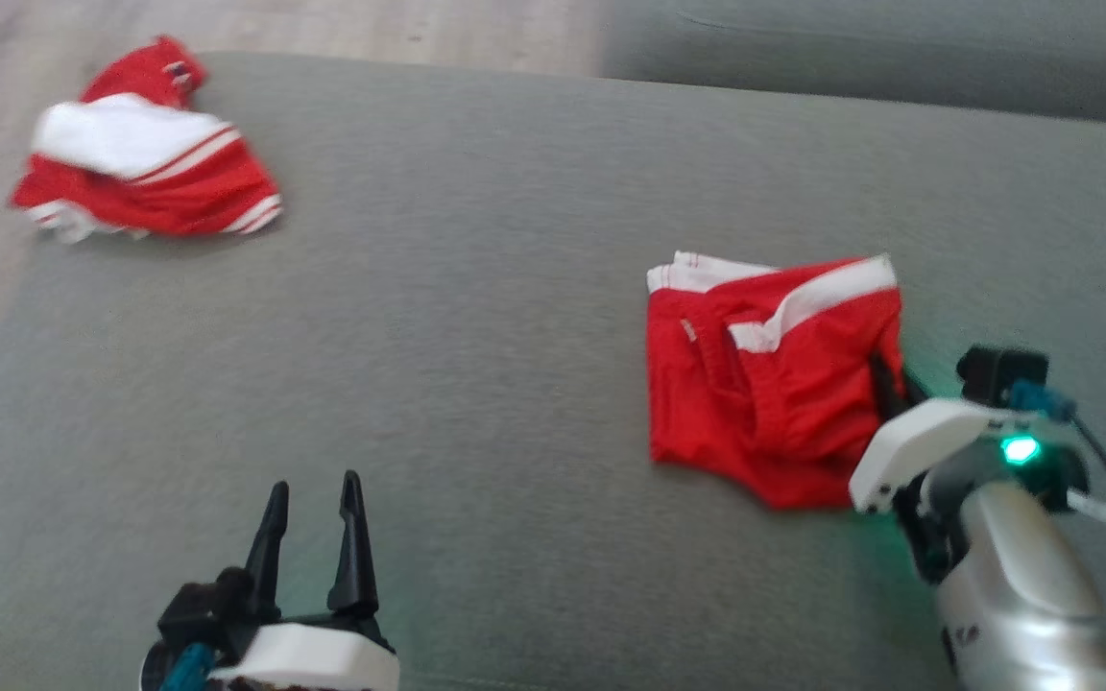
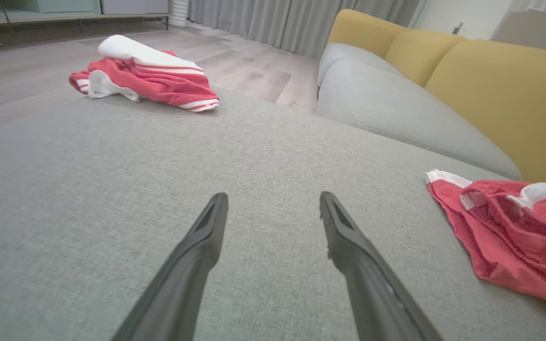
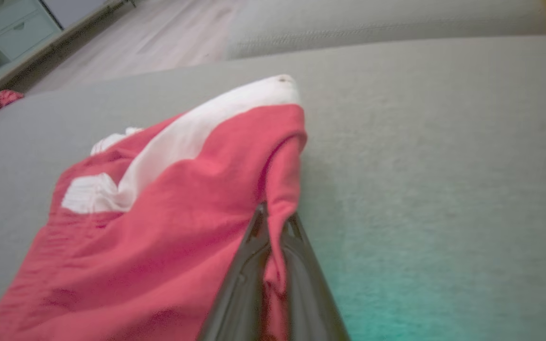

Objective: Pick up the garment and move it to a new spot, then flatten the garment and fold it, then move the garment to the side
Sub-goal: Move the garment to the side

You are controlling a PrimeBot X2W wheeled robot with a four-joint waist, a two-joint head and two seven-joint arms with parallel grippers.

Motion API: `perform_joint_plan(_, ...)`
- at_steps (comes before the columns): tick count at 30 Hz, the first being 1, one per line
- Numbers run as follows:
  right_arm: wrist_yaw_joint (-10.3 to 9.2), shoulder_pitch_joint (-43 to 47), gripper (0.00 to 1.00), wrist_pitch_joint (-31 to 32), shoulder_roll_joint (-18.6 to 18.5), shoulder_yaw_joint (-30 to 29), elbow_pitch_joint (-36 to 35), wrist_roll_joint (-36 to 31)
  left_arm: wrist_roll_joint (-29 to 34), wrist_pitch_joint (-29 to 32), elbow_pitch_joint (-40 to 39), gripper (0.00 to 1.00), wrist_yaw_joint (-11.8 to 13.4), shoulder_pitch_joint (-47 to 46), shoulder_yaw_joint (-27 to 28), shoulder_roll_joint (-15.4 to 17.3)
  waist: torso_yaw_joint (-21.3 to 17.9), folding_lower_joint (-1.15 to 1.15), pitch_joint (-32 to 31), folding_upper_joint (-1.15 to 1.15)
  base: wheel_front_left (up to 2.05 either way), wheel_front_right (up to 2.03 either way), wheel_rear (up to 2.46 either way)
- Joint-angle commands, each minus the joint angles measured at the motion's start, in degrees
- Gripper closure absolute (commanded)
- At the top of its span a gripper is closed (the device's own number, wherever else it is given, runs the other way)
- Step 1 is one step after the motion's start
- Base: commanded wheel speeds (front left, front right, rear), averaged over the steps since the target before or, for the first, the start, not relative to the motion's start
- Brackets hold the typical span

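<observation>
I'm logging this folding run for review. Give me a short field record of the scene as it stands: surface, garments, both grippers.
surface: grey cushion
target: red garment with white band, crumpled, lying on the cushion's right part
right gripper: shut on the red garment's right edge, fabric pinched between its fingers
left gripper: open, holding nothing, apart from both garments
other: second garment, red and white, bunched at the cushion's far left corner
</observation>
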Motion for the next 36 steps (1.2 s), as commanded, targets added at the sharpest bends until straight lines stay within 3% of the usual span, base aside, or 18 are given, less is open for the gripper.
perform_joint_plan(1, 0.37, -3.3, 1.0, -0.9, -0.2, -0.2, -1.9, -2.0, 0.7, -0.6, -2.2, 0.0, 0.0, -2.4, 2.4, 0.6, -5.3, 0.0, 1.6, 0.0, 0.0, 0.0, 0.0)
perform_joint_plan(11, 0.37, -8.2, 1.0, 0.2, -1.5, -7.4, -7.3, -9.1, 2.5, -0.1, -4.4, 0.0, -0.1, -7.1, 2.2, 1.3, -19.3, 0.0, 8.4, 0.0, 0.0, 0.0, 0.0)
perform_joint_plan(18, 0.37, -10.2, 1.0, 0.6, -1.8, -9.2, -9.0, -10.4, 3.4, 1.2, -5.3, 0.0, 0.0, -9.7, 1.7, 2.2, -23.1, 0.0, 11.2, 0.0, 0.0, 0.0, 0.0)
perform_joint_plan(27, 0.37, -13.2, 1.0, 0.4, -1.8, -10.3, -8.0, -11.2, 3.7, 2.1, -6.3, 0.0, 0.6, -10.2, 1.8, 3.3, -22.5, 0.0, 12.5, 0.0, 0.0, 0.0, 0.0)
perform_joint_plan(36, 0.37, -18.6, 1.0, 2.8, -10.7, -14.1, -4.6, -16.1, 3.8, 2.2, -8.2, 0.0, 1.3, -10.6, 2.0, 3.8, -18.0, 0.0, 13.8, 0.0, 0.0, 0.0, 0.0)
